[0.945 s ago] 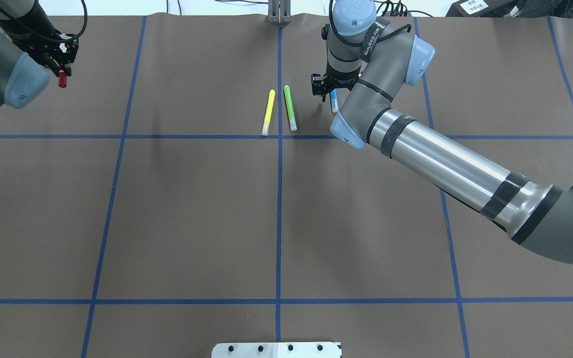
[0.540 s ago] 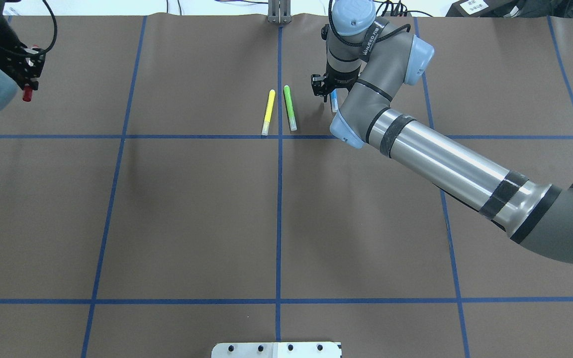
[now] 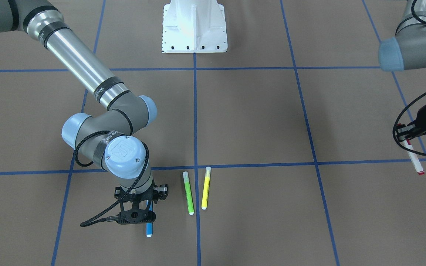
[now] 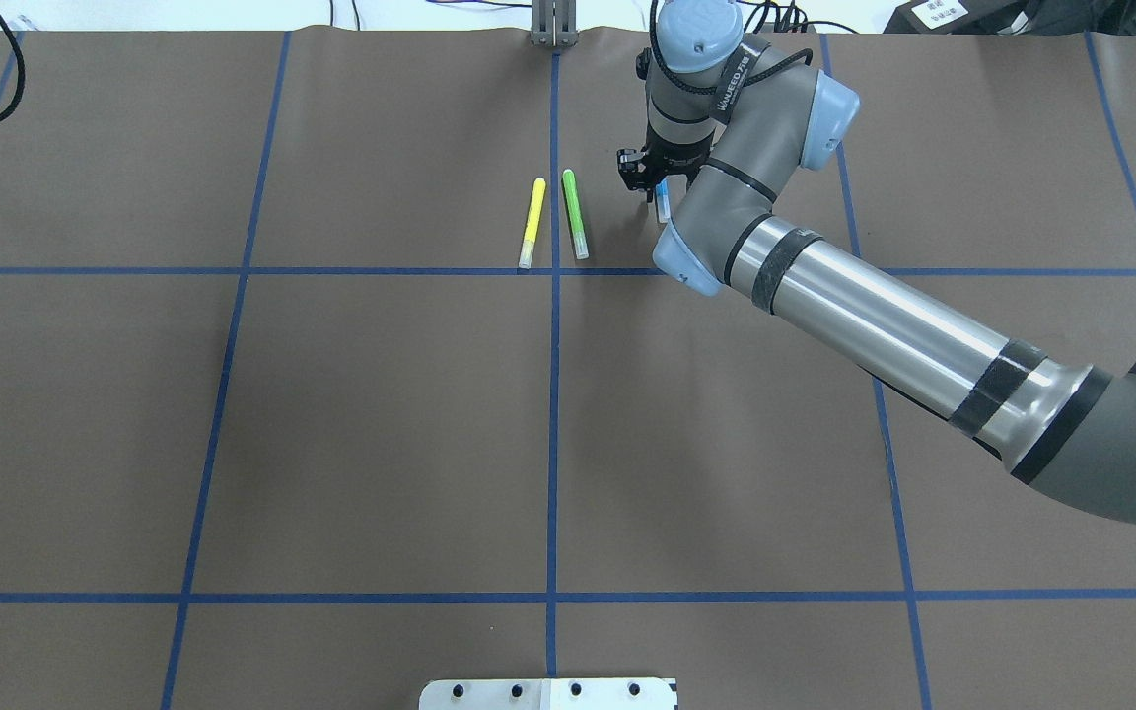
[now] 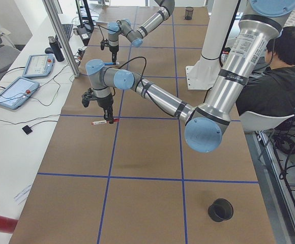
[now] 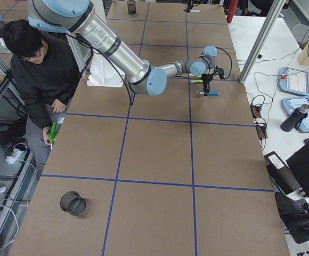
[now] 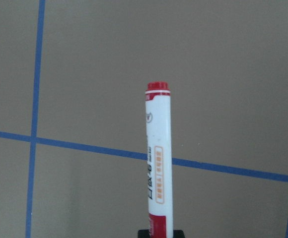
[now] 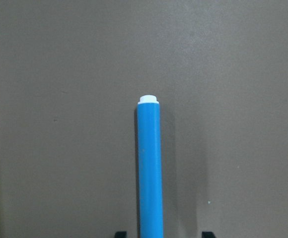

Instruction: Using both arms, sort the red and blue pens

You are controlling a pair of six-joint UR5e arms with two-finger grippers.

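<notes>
Front-facing view: right gripper (image 3: 138, 211), lower left of frame, down at the table (image 3: 257, 122) over the blue pen (image 3: 149, 229), whose white end juts out below it. Green marker (image 3: 188, 193) and yellow marker (image 3: 206, 187) lie side by side just to its right, untouched. Left gripper (image 3: 405, 133), right edge, clamped on the red pen (image 3: 415, 159), which hangs tilted, clear of the table. Overhead view: red pen at far left edge, well apart from the markers at upper centre; blue pen half hidden under the right arm (image 4: 874, 316). Left side view: red pen at the near arm's gripper, above the table. Right side view: blue pen level at the right gripper's tip. Left wrist view: white barrel runs up the frame, lower red end gripped at bottom edge. Right wrist view: blue barrel lying flat, a black finger (image 8: 120, 235) on either side with a gap showing; jaws apart, not gripping. Step judged: red pen picked and held aloft, blue pen at pre-grasp. Next move calls for closing squarely on the blue barrel and lifting without nudging the green marker. The red pen needs a set-down spot, perhaps the black cup on the table in the side views.
</notes>
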